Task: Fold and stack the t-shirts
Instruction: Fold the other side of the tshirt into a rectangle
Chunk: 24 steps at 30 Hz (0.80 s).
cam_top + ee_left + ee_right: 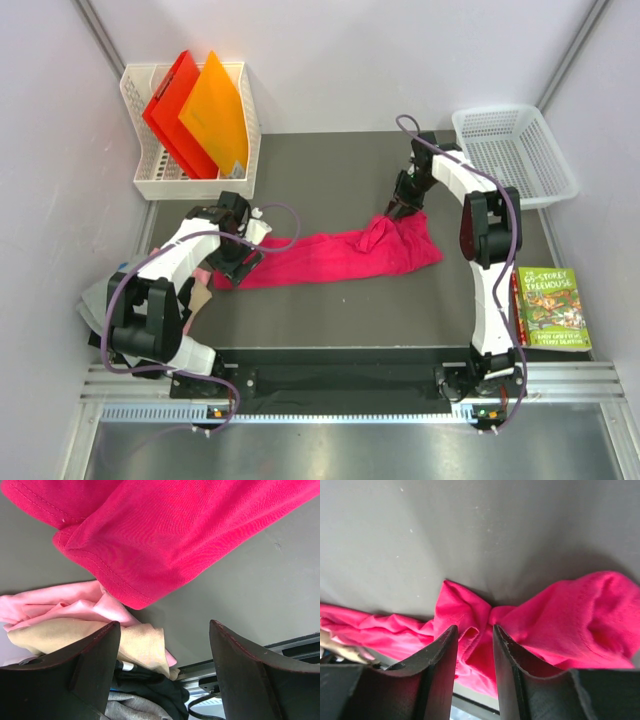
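By the part-open right claw (475, 632), magenta t-shirt (330, 258) bunches; rest stretched long.

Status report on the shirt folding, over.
Left gripper open, empty, at left end of the magenta shirt. Right gripper part open at a bunch of its right end. Small shirts piled at far left, nothing blocking.

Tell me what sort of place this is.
Probably a lab test cell: bare white walls box in a dark table mat, the arms bolt to an aluminium rail, with a white basket and magenta t-shirt as props.
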Motion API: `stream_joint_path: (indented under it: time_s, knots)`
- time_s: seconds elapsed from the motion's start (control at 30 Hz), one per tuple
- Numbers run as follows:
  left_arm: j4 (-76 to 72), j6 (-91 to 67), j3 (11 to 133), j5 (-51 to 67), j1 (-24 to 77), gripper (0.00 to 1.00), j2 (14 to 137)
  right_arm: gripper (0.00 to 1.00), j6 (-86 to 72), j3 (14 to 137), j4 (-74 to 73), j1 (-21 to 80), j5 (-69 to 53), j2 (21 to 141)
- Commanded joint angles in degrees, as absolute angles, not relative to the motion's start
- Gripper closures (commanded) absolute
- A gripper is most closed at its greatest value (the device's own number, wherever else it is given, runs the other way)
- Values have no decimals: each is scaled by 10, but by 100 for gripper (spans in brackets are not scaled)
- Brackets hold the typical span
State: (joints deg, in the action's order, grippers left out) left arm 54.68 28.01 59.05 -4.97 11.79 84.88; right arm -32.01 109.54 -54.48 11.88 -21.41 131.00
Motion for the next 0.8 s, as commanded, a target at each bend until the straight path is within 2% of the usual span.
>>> stream_joint_path:
  time_s: [0.0,0.77]
  knots:
    - [545,285,607,-48,116,23,832,65,-297,1129,-561,118,-188,1279]
    - [547,285,621,-51,116,23,838,67,-328,1136,-536,147,-236,1315]
